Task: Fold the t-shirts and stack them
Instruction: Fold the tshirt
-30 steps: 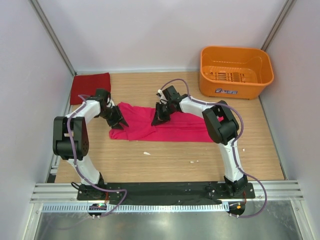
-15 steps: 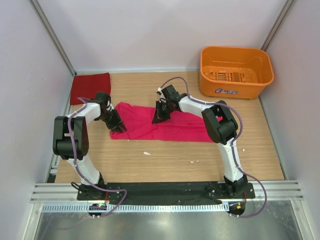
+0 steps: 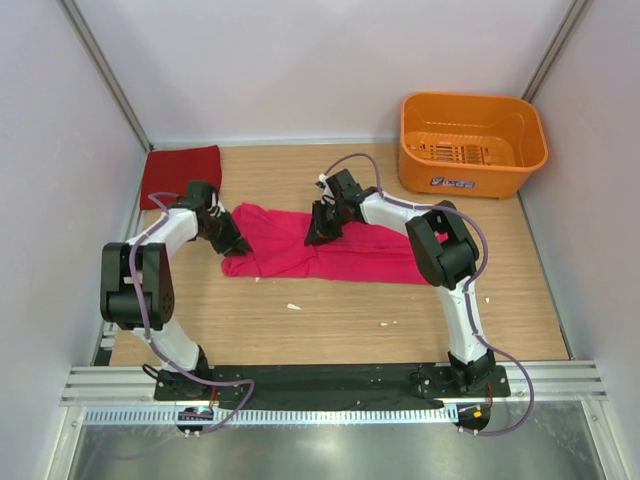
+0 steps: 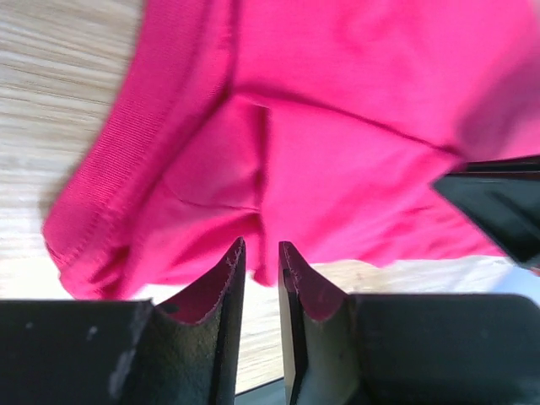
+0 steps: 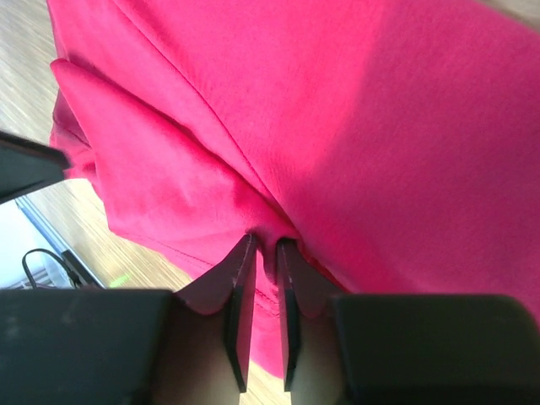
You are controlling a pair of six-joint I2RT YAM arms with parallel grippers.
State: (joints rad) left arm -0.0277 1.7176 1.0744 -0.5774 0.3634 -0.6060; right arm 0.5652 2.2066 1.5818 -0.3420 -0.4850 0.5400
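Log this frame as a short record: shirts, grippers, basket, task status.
pink t-shirt: partly folded, in a long strip, between the arms
red t-shirt: folded flat, far left corner
left gripper: part open and empty, just over the pink t-shirt's left end
right gripper: letting go of a ridge of the pink t-shirt near its middle
orange basket: far right corner, no shirt inside
stack: not yet made

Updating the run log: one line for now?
left end effector: empty, over pink t-shirt | right end effector: letting go of pink t-shirt | red t-shirt: folded, far-left

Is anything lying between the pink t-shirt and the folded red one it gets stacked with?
Nothing loose. Only bare table separates the pink t-shirt from the folded red t-shirt; the left arm itself reaches across that gap.
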